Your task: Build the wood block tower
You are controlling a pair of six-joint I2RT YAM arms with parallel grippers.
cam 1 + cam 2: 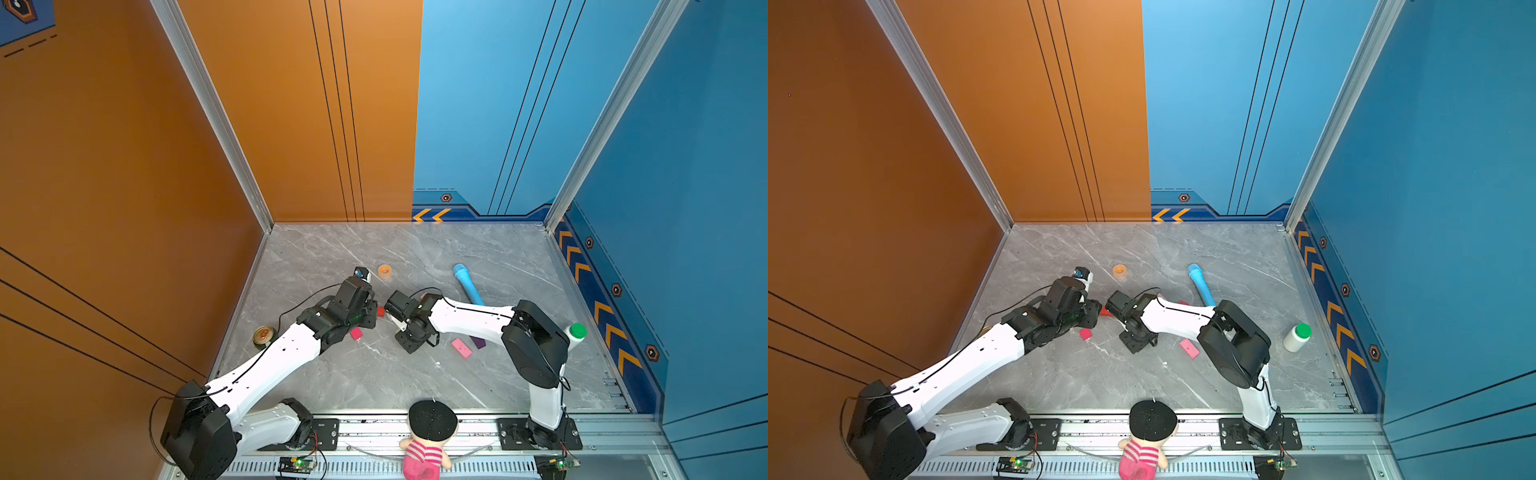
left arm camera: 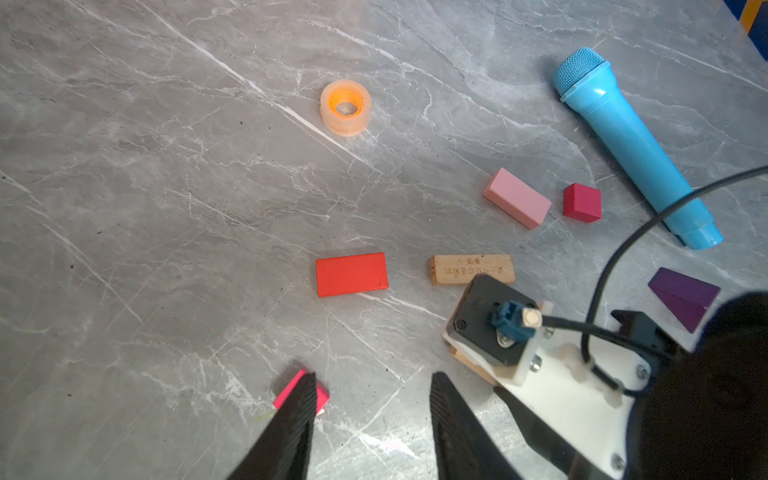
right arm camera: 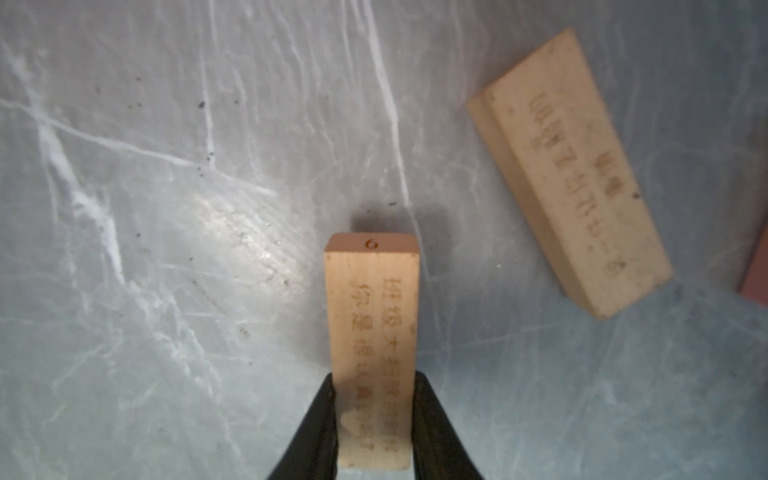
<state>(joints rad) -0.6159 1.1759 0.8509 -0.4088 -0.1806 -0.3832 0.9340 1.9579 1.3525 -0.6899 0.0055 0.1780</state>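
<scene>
- Right hand (image 3: 374, 379) pinches a tan slab (image 3: 372, 316) by its end; the second tan slab (image 3: 582, 178) lies flat on the desk (image 3: 166, 249) nearby.
- Left hand (image 2: 372, 376) is spread and empty, one finger over a magenta cube (image 2: 284, 395).
- Likely step: starting the base. The next move calls for setting the slab down squarely.

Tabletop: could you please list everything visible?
red brick: one, red, centre
loose slab: one, tan, beside red brick
held slab: one, tan, gripped
pink bricks: two, pale, one central, other nearer front
cubes: two, magenta, one central, other further left
purple piece: one, purple, right of centre
microphone: one, blue, back right
tape ring: one, orange, back centre
can: one, gold, left edge
bottle: one, white, right edge
doll: one, pink, front rail
left gripper: one, black, open
right gripper: one, black, shut on held slab
</scene>
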